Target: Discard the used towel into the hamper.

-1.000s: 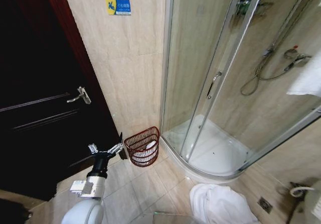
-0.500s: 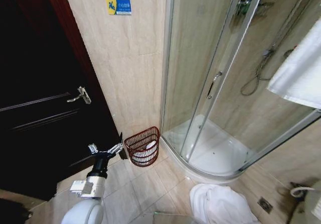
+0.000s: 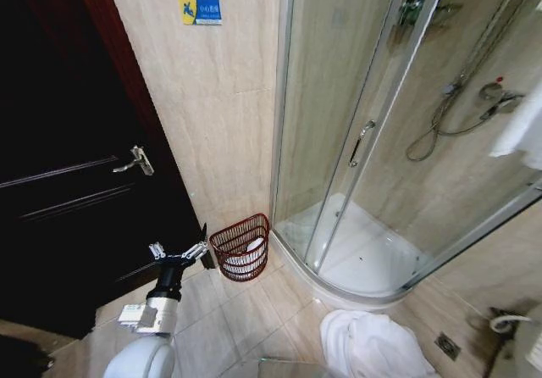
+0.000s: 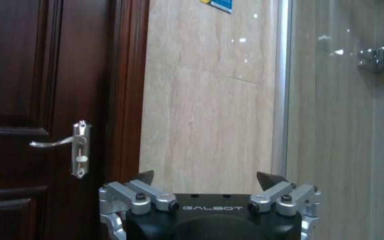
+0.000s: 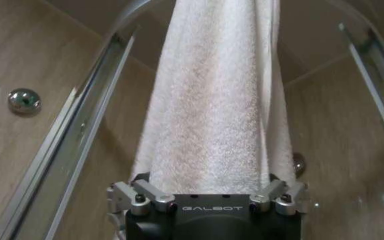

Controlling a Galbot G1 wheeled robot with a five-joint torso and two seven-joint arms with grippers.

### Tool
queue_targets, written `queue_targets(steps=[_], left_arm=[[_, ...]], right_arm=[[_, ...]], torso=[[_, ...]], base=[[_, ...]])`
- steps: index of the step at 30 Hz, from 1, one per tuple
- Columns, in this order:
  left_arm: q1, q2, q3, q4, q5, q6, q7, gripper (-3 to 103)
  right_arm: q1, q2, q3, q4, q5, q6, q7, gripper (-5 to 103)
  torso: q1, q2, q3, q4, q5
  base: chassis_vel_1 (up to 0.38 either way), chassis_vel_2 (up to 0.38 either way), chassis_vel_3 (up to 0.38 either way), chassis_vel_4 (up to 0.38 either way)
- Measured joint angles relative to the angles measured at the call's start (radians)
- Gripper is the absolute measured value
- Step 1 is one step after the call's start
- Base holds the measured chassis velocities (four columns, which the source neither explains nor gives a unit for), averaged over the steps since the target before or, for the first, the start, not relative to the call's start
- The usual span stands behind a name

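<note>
Towel [image 5: 209,100]: white terry, hanging between my right claw's [image 5: 209,186] spread jaws; grip cannot be told.
Left claw [image 3: 179,252]: released, fingers apart, low beside the dark door [image 3: 59,166].
Hamper [image 3: 241,247]: on the floor at three o'clock of my left claw, white cloth inside.

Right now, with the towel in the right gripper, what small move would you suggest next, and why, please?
Probably close the right gripper on the towel, then carry it down and leftward toward the hamper. The right gripper is still open around the towel, which hangs high at the head view's right edge, by the shower glass. The hamper stands on the floor by the wall, beside the open left gripper, far from the towel.
</note>
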Motion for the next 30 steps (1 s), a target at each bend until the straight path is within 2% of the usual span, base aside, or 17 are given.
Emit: queue_targets(steps=[2, 3, 6, 7, 10, 12, 13, 16, 18, 19, 20, 21, 24, 30], left_arm=[[0.0, 0.0, 0.0, 0.0, 0.0, 0.0, 0.0, 100], [0.0, 0.0, 0.0, 0.0, 0.0, 0.0, 0.0, 100], [0.0, 0.0, 0.0, 0.0, 0.0, 0.0, 0.0, 100], [0.0, 0.0, 0.0, 0.0, 0.0, 0.0, 0.0, 100], [0.0, 0.0, 0.0, 0.0, 0.0, 0.0, 0.0, 100], [0.0, 0.0, 0.0, 0.0, 0.0, 0.0, 0.0, 100], [0.0, 0.0, 0.0, 0.0, 0.0, 0.0, 0.0, 100], [0.0, 0.0, 0.0, 0.0, 0.0, 0.0, 0.0, 100], [0.0, 0.0, 0.0, 0.0, 0.0, 0.0, 0.0, 100], [0.0, 0.0, 0.0, 0.0, 0.0, 0.0, 0.0, 100], [0.0, 0.0, 0.0, 0.0, 0.0, 0.0, 0.0, 100], [0.0, 0.0, 0.0, 0.0, 0.0, 0.0, 0.0, 100], [0.0, 0.0, 0.0, 0.0, 0.0, 0.0, 0.0, 100], [0.0, 0.0, 0.0, 0.0, 0.0, 0.0, 0.0, 100]], right_arm=[[-0.004, -0.001, 0.003, -0.003, -0.005, 0.005, -0.002, 83], [-0.004, -0.001, 0.003, -0.003, -0.005, 0.005, -0.002, 83], [-0.011, -0.007, 0.016, -0.011, -0.007, 0.016, -0.007, 66], [-0.011, -0.007, 0.016, -0.011, -0.007, 0.016, -0.007, 66], [-0.012, -0.008, 0.024, -0.017, -0.008, 0.024, -0.011, 50], [-0.012, -0.008, 0.025, -0.017, -0.008, 0.025, -0.011, 50], [-0.014, -0.007, 0.028, -0.016, -0.009, 0.027, -0.011, 39], [-0.022, -0.004, 0.036, -0.01, -0.009, 0.032, -0.009, 33], [-0.037, 0.0, 0.051, -0.004, -0.017, 0.043, -0.009, 22], [-0.042, 0.001, 0.056, -0.003, -0.025, 0.048, -0.011, 22], [-0.046, 0.001, 0.06, -0.001, -0.032, 0.051, -0.012, 17], [-0.046, 0.001, 0.06, -0.001, -0.032, 0.051, -0.012, 17], [-0.06, -0.001, 0.085, 0.006, -0.046, 0.061, -0.016, 8], [-0.153, 0.001, 0.186, 0.021, -0.087, 0.08, -0.03, 8]], torso=[[0.0, 0.0, 0.0, 0.0, 0.0002], [0.0, 0.0, 0.0, 0.0, 0.0002], [0.0, 0.0, 0.0, -0.0001, 0.0003], [0.0, 0.0, 0.0, -0.0001, 0.0003], [0.0, 0.0, 0.0, -0.0001, 0.0003], [0.0, 0.0, 0.0, -0.0001, 0.0003], [0.0, 0.0, 0.0, -0.0001, 0.0003], [0.0, -0.001, 0.0, 0.0, 0.0003], [0.0, -0.001, 0.0, 0.0, 0.0], [0.0, -0.001, 0.0, -0.0001, 0.0], [0.0, -0.001, 0.0, 0.0, 0.0001], [0.0, -0.001, 0.0, 0.0, 0.0001], [0.0, -0.001, 0.0, 0.0001, 0.0001], [0.0, -0.001, 0.0, -0.0002, 0.0002]], base=[[0.0, 0.0, 0.0, 0.0], [0.0, 0.0, 0.0, 0.0], [0.0, 0.0, 0.0, 0.0], [0.0, 0.0, 0.0, 0.0], [0.0, 0.0, 0.0, 0.0], [0.0, 0.0, 0.0, 0.0], [0.0, 0.0, 0.0, 0.0], [0.0, 0.0, 0.0, 0.0], [0.0, 0.0, 0.0, 0.0], [0.0, 0.0, 0.0, 0.0], [0.0, 0.0, 0.0, 0.0], [0.0, 0.0, 0.0, 0.0], [0.0, 0.0, 0.0, 0.0], [0.0, 0.0, 0.0, 0.0]])
